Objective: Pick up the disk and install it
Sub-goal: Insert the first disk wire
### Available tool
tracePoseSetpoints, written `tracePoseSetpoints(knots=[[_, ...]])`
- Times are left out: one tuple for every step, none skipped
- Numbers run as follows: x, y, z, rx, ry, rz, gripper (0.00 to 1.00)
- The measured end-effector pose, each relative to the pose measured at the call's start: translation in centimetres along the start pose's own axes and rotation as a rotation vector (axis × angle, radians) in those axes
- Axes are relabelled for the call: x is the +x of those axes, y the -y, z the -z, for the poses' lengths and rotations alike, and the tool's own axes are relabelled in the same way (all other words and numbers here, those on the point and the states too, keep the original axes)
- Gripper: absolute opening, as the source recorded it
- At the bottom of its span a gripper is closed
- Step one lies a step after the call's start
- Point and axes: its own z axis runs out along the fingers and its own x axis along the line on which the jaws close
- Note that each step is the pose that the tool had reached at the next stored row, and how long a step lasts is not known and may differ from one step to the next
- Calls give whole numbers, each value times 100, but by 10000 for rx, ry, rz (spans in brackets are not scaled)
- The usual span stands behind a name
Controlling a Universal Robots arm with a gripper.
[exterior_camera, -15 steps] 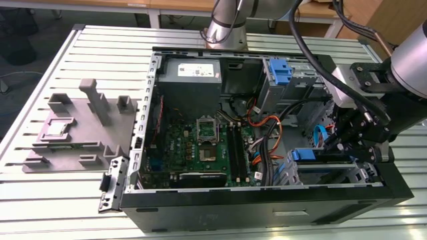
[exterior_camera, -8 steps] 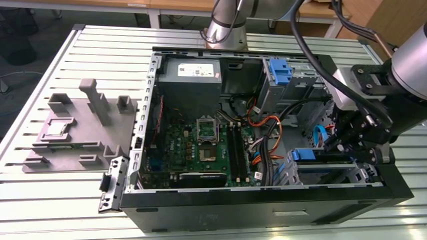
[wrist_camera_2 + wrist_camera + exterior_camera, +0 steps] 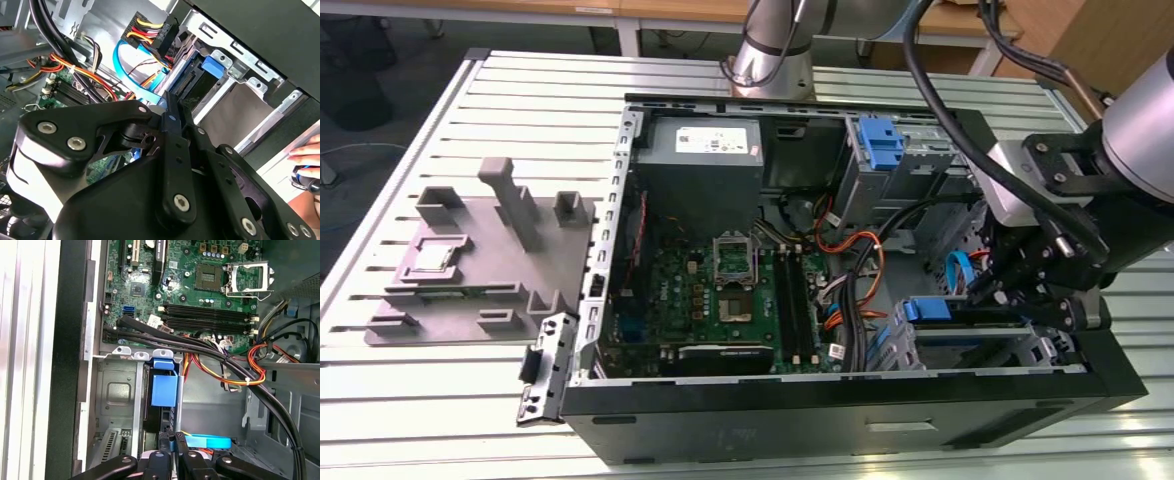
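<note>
The open computer case (image 3: 854, 400) lies on its side on the slatted table (image 3: 454, 400), and the disk (image 3: 164, 390) already sits in the drive cage (image 3: 117, 390) at the case's corner nearest the table's front edge, on the exterior view's right. In the first wrist view it stands edge-on in the cage, its blue carrier tab showing with the dark body running below it straight towards the gripper (image 3: 175, 452); the long axis appears to lie level, across the gripper's downward reach. The gripper hangs right at the near end of the disk, with the fingers (image 3: 172, 125) brought close together as a narrow black blade; whether they pinch the disk's edge or just rest against it cannot be told. In the exterior view the arm (image 3: 1134, 130) reaches in from the right, its wrist bent down over the case wall so the gripper (image 3: 1021, 290) dips into the cage corner beside the blue cable (image 3: 958, 272). The motherboard (image 3: 720, 290) and power supply (image 3: 700, 150) lie well apart towards the case's other end. A person's hand (image 3: 305, 155) rests just outside the case.
</note>
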Motion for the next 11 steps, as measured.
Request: tracePoseSetpoints(knots=[[0,0,-3,-1,1,7,16],[1,0,-8,-2,5,18,16],[1,-1,-12,-3,3,28,16],[2,-1,-15,-3,1,39,16],[2,-1,-17,-3,1,50,16],[2,-1,-20,-3,1,61,16],[3,-1,-24,-4,3,70,16],[3,-1,-30,-4,4,80,16],[5,-2,-37,-5,4,90,16],[5,-2,-42,-7,3,99,16],[5,-2,-44,-7,2,105,16]])
